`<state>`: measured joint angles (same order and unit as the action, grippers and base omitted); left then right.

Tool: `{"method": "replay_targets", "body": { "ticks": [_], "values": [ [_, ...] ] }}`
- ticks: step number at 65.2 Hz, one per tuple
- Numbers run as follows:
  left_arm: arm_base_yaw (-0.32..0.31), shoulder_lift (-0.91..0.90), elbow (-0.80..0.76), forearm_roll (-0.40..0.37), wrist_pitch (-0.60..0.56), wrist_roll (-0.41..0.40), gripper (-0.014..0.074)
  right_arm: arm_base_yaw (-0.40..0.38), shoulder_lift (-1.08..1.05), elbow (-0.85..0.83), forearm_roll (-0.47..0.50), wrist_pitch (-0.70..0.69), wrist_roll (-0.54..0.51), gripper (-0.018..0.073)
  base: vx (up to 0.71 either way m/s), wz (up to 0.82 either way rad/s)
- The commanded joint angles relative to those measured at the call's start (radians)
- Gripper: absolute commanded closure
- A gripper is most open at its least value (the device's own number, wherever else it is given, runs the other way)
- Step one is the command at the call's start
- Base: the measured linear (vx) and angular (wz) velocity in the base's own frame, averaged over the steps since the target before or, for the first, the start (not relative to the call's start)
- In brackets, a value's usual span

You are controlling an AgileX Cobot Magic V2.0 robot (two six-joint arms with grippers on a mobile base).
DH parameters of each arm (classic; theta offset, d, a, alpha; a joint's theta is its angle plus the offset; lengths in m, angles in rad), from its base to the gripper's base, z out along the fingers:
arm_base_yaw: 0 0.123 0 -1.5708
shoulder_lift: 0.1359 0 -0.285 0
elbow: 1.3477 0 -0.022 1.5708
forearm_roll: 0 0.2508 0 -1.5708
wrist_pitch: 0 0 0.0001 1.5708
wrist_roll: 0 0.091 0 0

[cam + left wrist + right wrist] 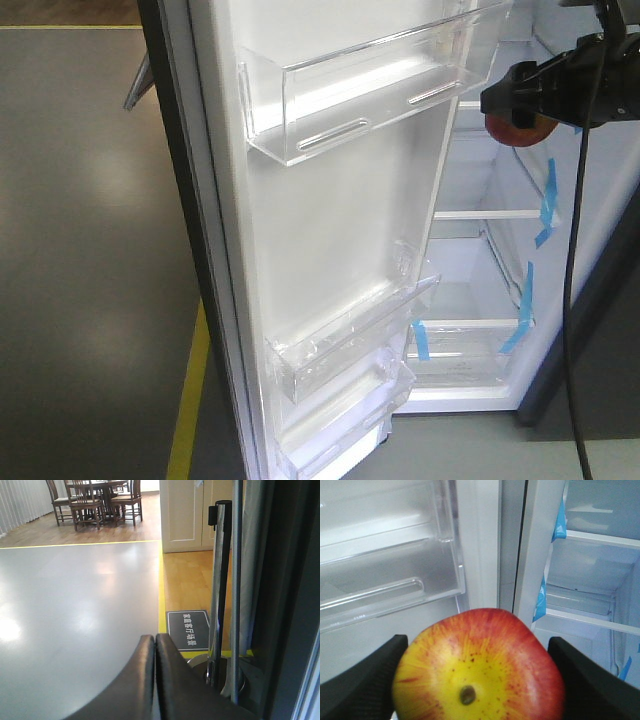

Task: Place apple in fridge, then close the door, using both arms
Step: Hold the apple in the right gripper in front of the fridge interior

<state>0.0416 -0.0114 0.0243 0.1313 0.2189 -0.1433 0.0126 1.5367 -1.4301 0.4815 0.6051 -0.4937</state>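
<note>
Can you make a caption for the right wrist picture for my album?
Right gripper holds a red and yellow apple in front of the open fridge.

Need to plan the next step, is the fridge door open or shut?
Open. Clear bins on the door face the camera, and shelves inside the fridge show beside it.

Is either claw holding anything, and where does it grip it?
The right gripper holds the apple, squeezed by its two opposite sides. The left gripper is shut and holds nothing.
</note>
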Motion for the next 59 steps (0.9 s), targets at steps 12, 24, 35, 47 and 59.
{"method": "replay_targets", "body": {
  "ticks": [12,24,35,47,59],
  "values": [
    [-0.006,-0.016,0.029,-0.007,-0.068,0.0,0.0602,-0.001,-0.044,-0.034,0.023,-0.062,-0.007,0.0391,0.06,-0.02],
    [-0.006,-0.016,0.029,-0.007,-0.068,0.0,0.0602,-0.001,-0.044,-0.034,0.023,-0.062,-0.007,0.0391,0.05,-0.02],
    [-0.006,-0.016,0.029,-0.007,-0.068,0.0,0.0602,-0.001,-0.044,-0.034,0.023,-0.062,-0.007,0.0391,0.03,-0.01],
    [-0.006,-0.016,0.029,-0.007,-0.068,0.0,0.0602,-0.001,-0.044,-0.034,0.023,-0.062,-0.007,0.0391,0.01,-0.01],
    [-0.006,-0.016,0.029,-0.007,-0.068,0.0,0.0602,-0.001,-0.044,-0.034,0.023,-0.062,-0.007,0.0391,0.01,-0.01]
  ]
}}
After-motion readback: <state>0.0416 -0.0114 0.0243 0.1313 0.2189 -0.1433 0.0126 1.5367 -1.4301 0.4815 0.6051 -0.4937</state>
